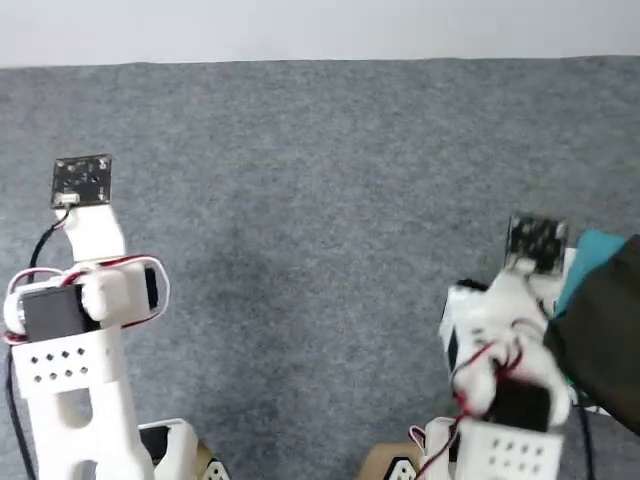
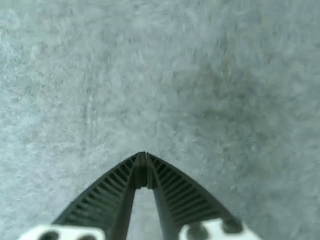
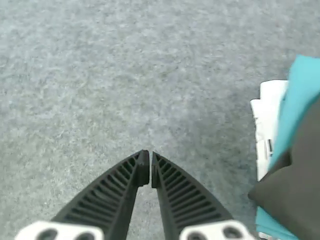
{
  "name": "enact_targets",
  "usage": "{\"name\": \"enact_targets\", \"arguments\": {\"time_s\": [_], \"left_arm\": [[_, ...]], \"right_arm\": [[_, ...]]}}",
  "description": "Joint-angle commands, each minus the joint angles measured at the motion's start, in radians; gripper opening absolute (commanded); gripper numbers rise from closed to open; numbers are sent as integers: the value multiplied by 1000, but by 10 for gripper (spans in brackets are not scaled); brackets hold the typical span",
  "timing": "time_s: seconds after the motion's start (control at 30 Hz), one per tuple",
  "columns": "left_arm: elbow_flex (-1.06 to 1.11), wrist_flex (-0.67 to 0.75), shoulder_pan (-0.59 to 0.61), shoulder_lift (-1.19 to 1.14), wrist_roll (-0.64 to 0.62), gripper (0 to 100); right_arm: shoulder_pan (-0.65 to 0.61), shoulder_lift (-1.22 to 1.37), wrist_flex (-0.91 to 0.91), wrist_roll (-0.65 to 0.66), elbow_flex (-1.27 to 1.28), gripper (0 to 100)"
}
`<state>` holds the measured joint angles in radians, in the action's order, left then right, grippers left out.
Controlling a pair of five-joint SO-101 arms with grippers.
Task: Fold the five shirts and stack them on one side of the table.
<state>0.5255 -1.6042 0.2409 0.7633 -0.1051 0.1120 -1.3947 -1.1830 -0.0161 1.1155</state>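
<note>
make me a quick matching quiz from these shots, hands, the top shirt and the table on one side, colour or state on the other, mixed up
Column one:
1. left hand
2. right hand
3. top shirt
4. table

Column two:
a. grey
b. dark
c. shut, next to the stack
d. shut, over bare table

Pairs: 1-d, 2-c, 3-b, 4-a

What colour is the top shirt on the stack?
Top shirt: dark grey-brown, best seen in the right wrist view.
</note>
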Motion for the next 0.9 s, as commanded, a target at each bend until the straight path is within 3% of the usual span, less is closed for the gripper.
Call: {"name": "enact_targets", "arguments": {"time_s": [0.0, 0.1, 0.2, 0.4, 0.63, 0.87], "left_arm": [[4, 43, -68, 23, -46, 6], [35, 86, -87, 68, -63, 5], [131, 153, -98, 193, -69, 5], [426, 281, -157, 615, -66, 5], [759, 367, -157, 1065, 38, 5], [869, 370, -160, 1030, 52, 5]], "right_arm": [[-13, -265, 22, -8, 155, 9], [-10, -426, 13, -5, 265, 9], [-15, -406, 2, -12, 292, 9], [-64, -375, 2, -12, 316, 9], [-124, -375, 10, -12, 391, 9], [-124, -375, 10, -9, 493, 9]]}}
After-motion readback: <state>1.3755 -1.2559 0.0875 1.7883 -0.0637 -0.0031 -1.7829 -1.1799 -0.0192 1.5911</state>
